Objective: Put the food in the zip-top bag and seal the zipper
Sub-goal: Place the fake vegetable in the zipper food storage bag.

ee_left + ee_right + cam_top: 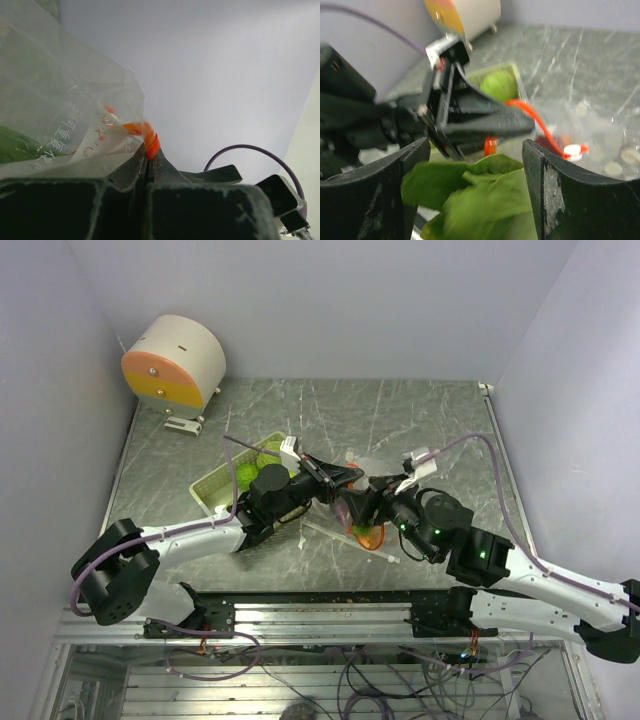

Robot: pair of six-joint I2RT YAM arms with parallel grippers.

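Grey table under us. Our left gripper pinches the bag by its orange zip. Our right gripper is spread wide around the green leaves, maybe inside the bag. We must hold the mouth up.

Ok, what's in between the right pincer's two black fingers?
Floppy green leaves sit between the right pincer's open fingers; the right wrist view shows it.
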